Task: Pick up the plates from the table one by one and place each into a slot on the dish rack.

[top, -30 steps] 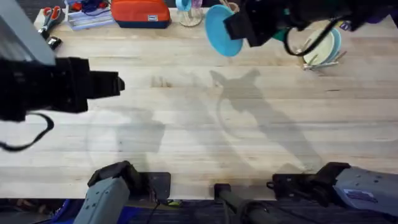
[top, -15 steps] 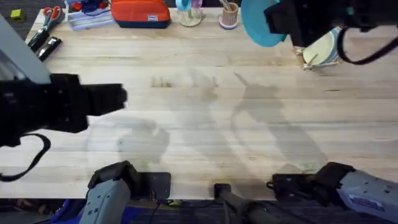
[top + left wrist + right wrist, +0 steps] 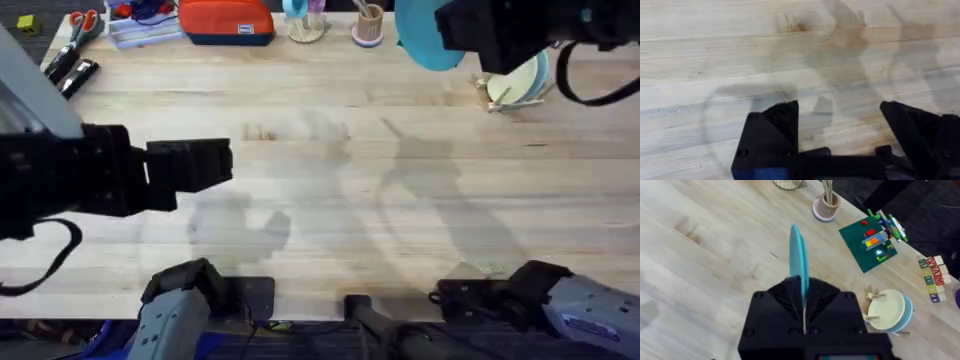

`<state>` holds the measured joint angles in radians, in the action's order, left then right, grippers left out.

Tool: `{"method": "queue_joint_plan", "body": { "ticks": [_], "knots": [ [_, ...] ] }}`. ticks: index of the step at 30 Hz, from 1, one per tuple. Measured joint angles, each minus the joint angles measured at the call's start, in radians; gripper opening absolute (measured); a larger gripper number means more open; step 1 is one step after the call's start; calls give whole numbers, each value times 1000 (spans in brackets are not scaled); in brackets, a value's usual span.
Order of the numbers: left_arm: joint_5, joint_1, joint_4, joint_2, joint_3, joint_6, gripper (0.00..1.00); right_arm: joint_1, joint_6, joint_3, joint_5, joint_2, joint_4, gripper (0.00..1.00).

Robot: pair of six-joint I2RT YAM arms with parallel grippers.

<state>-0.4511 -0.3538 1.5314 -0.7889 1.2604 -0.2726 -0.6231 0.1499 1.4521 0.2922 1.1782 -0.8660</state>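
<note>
Left gripper (image 3: 205,166): hangs over the left half of the table (image 3: 330,210), well off the boards, its shadow lying just below it; in its own wrist view the two black fingers (image 3: 775,125) stand wide apart with bare wood between them, holding nothing.
Far edge clutter: scissors, an orange pouch (image 3: 226,20) and a round pencil cup (image 3: 368,24) line the back of the table.
Turquoise plate (image 3: 425,40): lifted clear of the table at the far right, held on edge; the right wrist view shows it upright, its thin rim (image 3: 797,260) rising straight out of the gripper.
Right gripper (image 3: 803,311): fingers pinched tight on the right edge of the turquoise plate.
Dish rack (image 3: 518,90): far right corner, just beside the gripper, with a cream plate (image 3: 886,310) and a light blue plate (image 3: 906,311) standing in it.
</note>
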Motion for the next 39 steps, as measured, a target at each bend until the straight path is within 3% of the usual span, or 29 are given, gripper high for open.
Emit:
{"method": "queue_joint_plan", "body": {
  "ticks": [8,39],
  "knots": [
    [0,0,0,0,0,0,994,48,16,0,0,0,0,28],
    [0,0,0,0,0,0,993,492,15,0,3,-14,-51,27]
  ]
}}
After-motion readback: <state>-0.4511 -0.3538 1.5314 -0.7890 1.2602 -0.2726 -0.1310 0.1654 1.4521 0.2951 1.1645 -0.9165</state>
